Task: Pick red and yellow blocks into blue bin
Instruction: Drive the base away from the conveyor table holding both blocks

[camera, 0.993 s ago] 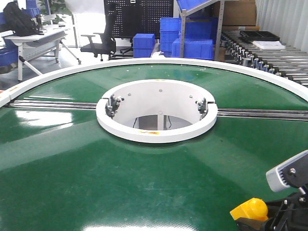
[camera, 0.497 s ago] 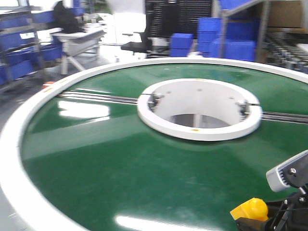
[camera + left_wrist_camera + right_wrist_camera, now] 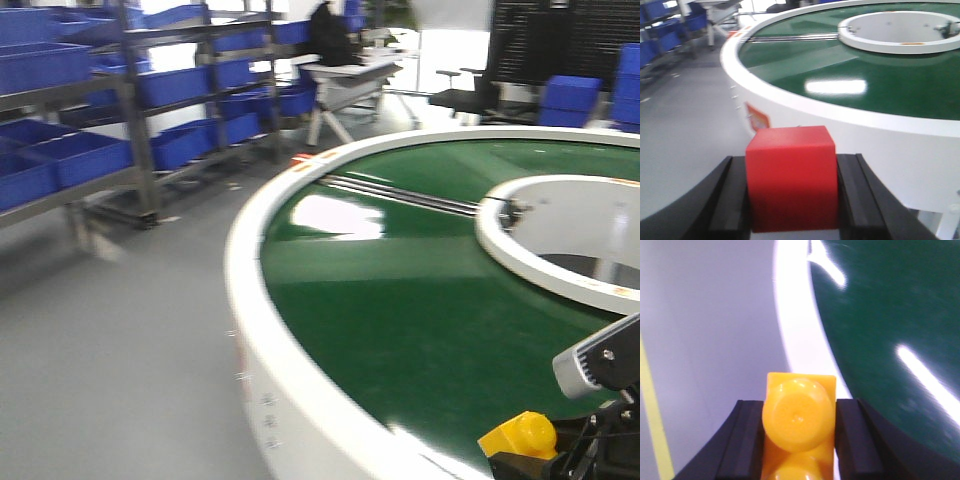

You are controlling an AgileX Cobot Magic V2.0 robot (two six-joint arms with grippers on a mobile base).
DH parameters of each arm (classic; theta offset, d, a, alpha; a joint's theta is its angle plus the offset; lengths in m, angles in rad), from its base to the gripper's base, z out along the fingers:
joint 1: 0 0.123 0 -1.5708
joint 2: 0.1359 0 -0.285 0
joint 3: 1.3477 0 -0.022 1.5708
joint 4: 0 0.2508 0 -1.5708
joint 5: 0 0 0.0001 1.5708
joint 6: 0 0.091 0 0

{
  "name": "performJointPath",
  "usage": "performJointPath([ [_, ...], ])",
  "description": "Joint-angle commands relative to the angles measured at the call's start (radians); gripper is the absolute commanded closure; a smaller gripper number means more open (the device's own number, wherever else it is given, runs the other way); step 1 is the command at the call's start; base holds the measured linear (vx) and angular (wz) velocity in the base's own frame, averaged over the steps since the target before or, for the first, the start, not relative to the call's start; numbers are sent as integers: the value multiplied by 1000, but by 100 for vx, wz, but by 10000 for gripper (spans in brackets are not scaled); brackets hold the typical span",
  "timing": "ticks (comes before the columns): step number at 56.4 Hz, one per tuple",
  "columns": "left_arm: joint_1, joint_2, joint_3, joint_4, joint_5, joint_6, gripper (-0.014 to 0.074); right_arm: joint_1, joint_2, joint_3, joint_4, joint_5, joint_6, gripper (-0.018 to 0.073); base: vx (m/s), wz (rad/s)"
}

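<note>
Pose: left gripper point(image 3: 791, 167) level, clamping red cube point(image 3: 790, 185); right gripper point(image 3: 799, 407) tilted down, clamping yellow brick point(image 3: 799, 425).

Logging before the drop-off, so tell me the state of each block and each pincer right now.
Red cube: gripped on two sides, not resting on anything.
Yellow brick: gripped on two sides, a stud facing the wrist camera.
Left pincer: shut on the red cube.
Right pincer: shut on the yellow brick.
</note>
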Motion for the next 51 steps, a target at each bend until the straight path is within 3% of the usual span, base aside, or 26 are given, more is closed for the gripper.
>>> performJointPath([
  [1, -8, 22, -23, -5, -89, -7, 311, -1, -17, -27, 16, -60, -12, 303, -10, 75],
  [51, -8, 22, -23, -5, -89, -7, 311, -1, -17, -27, 16, -60, -12, 303, -8, 65],
])
